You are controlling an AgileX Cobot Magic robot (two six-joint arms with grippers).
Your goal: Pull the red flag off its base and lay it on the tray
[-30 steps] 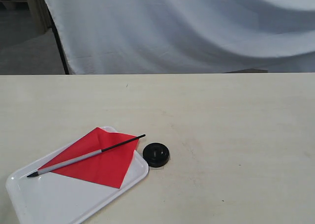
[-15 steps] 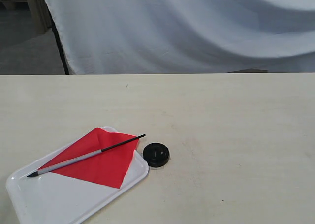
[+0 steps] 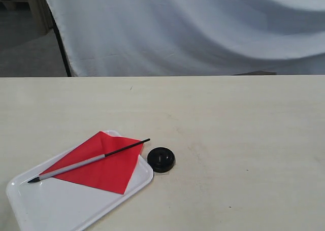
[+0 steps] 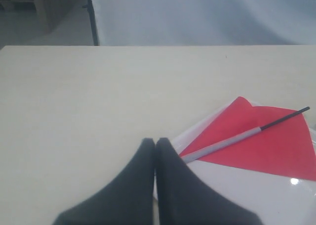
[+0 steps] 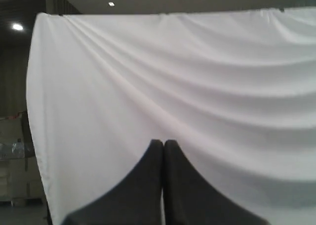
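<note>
Red flag [image 3: 109,170] flat on tray [image 3: 56,205], off base [image 3: 161,159]. Stick axis 8–2 o'clock in exterior view, black tip at 8. Base on bench [image 3: 228,139], just beside tray at 3 o'clock. Left fingers [image 4: 146,158] together, empty, near stick: nearer arm. Right fingers [image 5: 154,158] together, empty, facing curtain [image 5: 197,86]. Task judged complete.

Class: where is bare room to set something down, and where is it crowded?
Free: the cream tabletop right of the round black base and behind the white rectangular tray. Crowded: the tray's far end, under the red cloth flag.
</note>
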